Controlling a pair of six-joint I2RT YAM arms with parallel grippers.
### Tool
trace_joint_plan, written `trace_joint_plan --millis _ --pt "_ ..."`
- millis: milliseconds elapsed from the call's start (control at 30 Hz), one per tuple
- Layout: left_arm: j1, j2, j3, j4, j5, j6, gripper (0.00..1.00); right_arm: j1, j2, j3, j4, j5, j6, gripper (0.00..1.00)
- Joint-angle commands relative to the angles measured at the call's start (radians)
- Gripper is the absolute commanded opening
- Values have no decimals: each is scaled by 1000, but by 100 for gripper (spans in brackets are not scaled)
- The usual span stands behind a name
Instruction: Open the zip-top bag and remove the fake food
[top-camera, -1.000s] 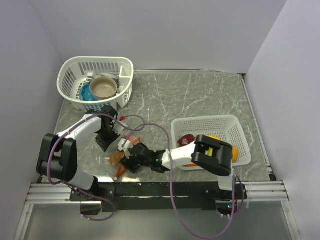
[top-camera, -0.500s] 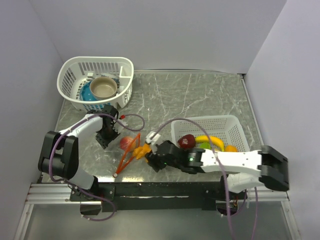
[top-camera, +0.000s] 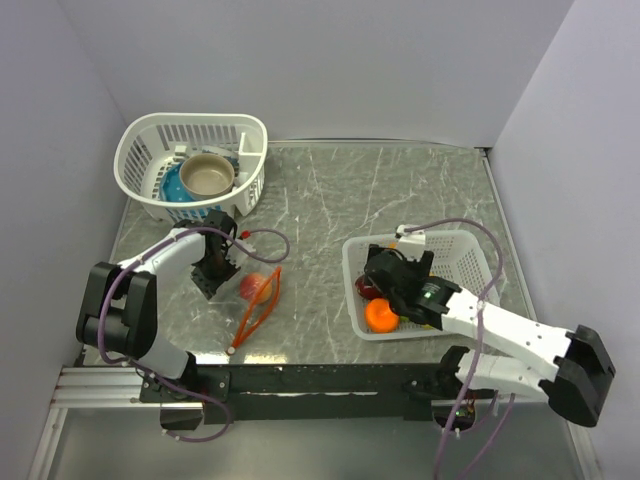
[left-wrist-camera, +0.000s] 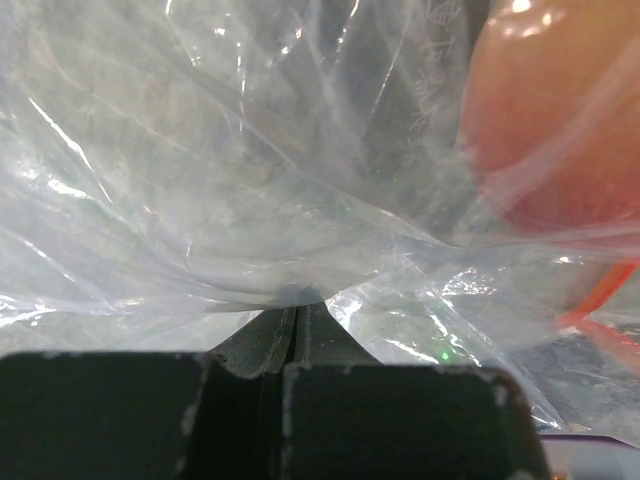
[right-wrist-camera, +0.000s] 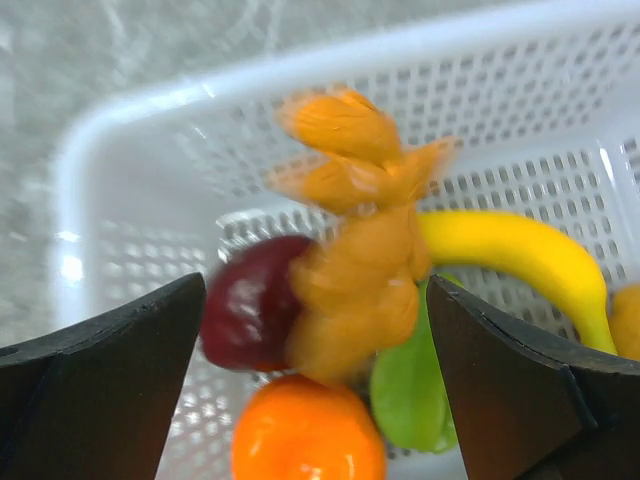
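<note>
Top external: marbled grey table (top-camera: 400, 190). The zip-top bag (top-camera: 258, 300) lies left of centre. It is clear crinkly film w/ a thin orange zip strip (top-camera: 250, 320) running diag. and a rounded peach piece (top-camera: 250, 286) inside. The left arm is bent low, elbow out, w/ the left gripper (top-camera: 218, 268) down at the bag's left edge. The right arm reaches from its base to the rectangular mesh basket (top-camera: 480, 265), white plastic w/ slotted walls. The right gripper (top-camera: 385, 290) hangs over the basket's left end, above a glossy orange fruit (top-camera: 381, 316). A round mesh basket (top-camera: 190, 120) at back left holds a tan bowl (top-camera: 207, 175) and a blue dish (top-camera: 172, 186).

Left wrist: left gripper (left-wrist-camera: 295, 322) is clamped tight on a fold of the bag (left-wrist-camera: 200, 150). The peach piece (left-wrist-camera: 560, 120) shows through the film, top right.

Right wrist: right gripper (right-wrist-camera: 316, 285) has its black fingers spread wide, gripping nothing. A blurred orange-tan piece (right-wrist-camera: 355, 270) shows btwn them — knobbly, matte. Below it lie a dark red fruit (right-wrist-camera: 250, 310), a banana (right-wrist-camera: 510, 255), a green piece (right-wrist-camera: 405, 390) and the orange fruit (right-wrist-camera: 305, 440).
</note>
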Motion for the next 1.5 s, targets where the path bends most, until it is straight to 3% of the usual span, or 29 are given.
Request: trace_joint_plan --millis 0,100,167,233,367,467,533,767,1200,1467 --pt "-2 -18 31 -13 27 0 1 4 -18 39 -1 -27 5 100" --pt "-2 -10 42 -8 27 -4 1 66 -47 48 79 -15 -81 100" --pt "-2 -1 51 -10 33 -12 1 136 -9 117 46 16 -100 100" --pt "-4 -2 61 -16 47 -12 1 283 77 167 57 97 -172 100" --pt "-4 -6 67 -20 45 -12 1 463 206 149 335 59 -360 98" --pt "-3 -3 67 -17 44 -12 1 498 264 62 599 -83 -454 88" --pt "-4 7 64 -11 39 -17 1 497 310 10 721 -173 -496 85" --pt "-4 -4 62 -19 39 -11 1 476 588 69 1022 -320 -654 99" --pt "-4 -27 18 -3 38 2 1 385 795 243 1067 -438 -655 100" --pt "-4 -32 12 -13 39 15 1 328 915 371 1003 -487 -684 100"
